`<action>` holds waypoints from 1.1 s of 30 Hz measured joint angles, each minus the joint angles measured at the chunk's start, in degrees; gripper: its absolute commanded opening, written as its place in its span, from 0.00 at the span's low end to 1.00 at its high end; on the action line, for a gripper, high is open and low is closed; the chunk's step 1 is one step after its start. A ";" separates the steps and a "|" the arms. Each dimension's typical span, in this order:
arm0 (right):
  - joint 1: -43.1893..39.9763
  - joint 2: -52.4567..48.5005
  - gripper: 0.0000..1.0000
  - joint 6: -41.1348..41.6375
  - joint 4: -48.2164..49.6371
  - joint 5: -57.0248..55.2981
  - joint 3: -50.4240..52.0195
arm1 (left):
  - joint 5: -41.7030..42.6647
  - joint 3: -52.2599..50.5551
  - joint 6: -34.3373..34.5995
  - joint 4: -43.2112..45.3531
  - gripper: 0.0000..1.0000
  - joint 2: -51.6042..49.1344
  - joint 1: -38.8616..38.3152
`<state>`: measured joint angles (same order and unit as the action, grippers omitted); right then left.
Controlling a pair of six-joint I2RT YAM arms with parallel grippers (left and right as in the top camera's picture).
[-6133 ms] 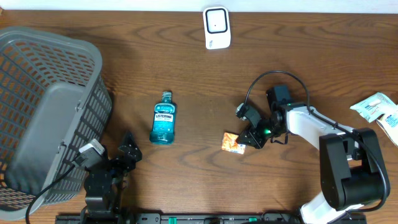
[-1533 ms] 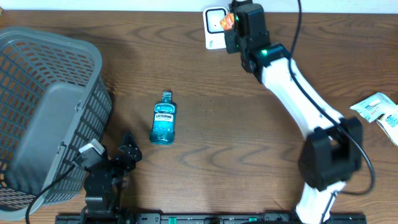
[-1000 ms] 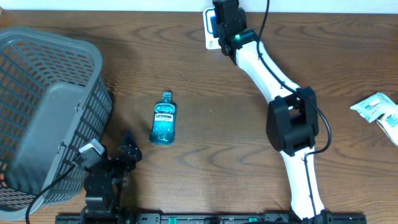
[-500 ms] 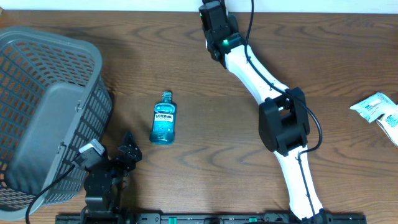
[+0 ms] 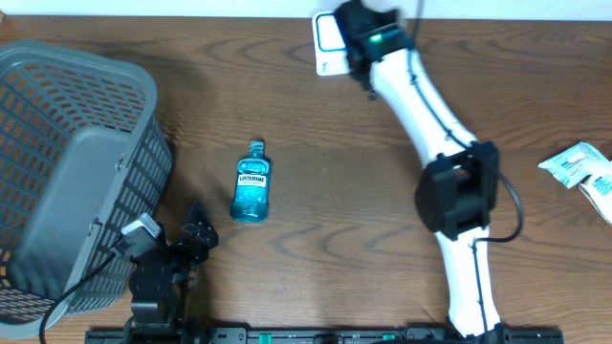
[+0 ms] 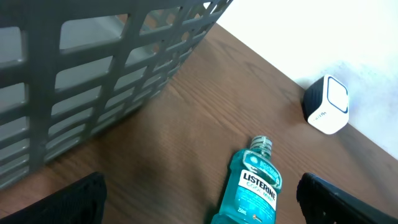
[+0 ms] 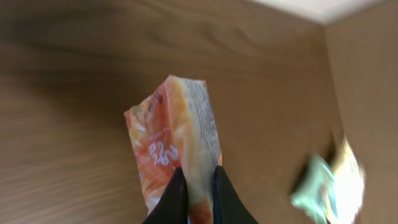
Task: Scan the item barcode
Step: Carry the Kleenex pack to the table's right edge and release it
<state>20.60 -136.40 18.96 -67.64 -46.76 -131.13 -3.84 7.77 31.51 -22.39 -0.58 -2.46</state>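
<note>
My right gripper (image 7: pixel 198 177) is shut on a small orange snack packet (image 7: pixel 176 134), pinching its lower edge so the packet stands up between the black fingers. From overhead the right gripper (image 5: pixel 365 24) sits at the table's far edge, just right of the white barcode scanner (image 5: pixel 330 43), and the packet is hidden beneath it. The scanner (image 6: pixel 326 104) also shows far off in the left wrist view. At the near left of the table, my left gripper (image 5: pixel 198 232) rests open and holds nothing.
A blue Listerine bottle (image 5: pixel 251 182) lies flat on the wood between the left gripper's fingers (image 6: pixel 68 199) and the scanner. A grey mesh basket (image 5: pixel 67 172) fills the left side. Teal and white packets (image 5: pixel 579 167) lie at the right edge.
The right gripper, still holding the orange packet, has moved right from over the scanner, leaving the scanner's face mostly uncovered. The left arm and the bottle have not moved.
</note>
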 measured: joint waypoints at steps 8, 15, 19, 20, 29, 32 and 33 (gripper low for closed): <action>-18.93 0.37 0.01 14.40 -8.33 0.66 -0.04 | 0.00 0.00 0.00 0.00 0.98 0.00 0.00; -32.52 0.44 0.01 16.15 -2.51 12.22 2.05 | 0.02 0.00 0.00 0.00 0.98 0.00 0.00; -37.86 0.44 0.01 13.49 3.48 21.99 6.45 | 0.00 0.00 0.00 0.00 0.98 0.00 0.00; -39.15 0.44 0.01 13.00 4.48 24.13 7.82 | 0.02 0.00 0.00 0.00 0.98 0.00 0.00; -45.22 0.74 0.16 7.17 3.76 27.19 11.78 | 0.00 0.00 0.00 0.00 0.98 0.00 0.00; -46.31 1.70 0.49 5.73 2.75 27.52 11.78 | 0.00 0.00 0.00 0.02 0.98 0.00 0.00; -46.60 2.43 0.57 5.38 2.73 28.04 11.80 | 0.00 0.00 0.00 0.00 0.98 0.00 0.00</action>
<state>-26.00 -133.97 24.34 -64.90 -18.72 -119.33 -3.84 7.77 31.51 -22.39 -0.58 -2.46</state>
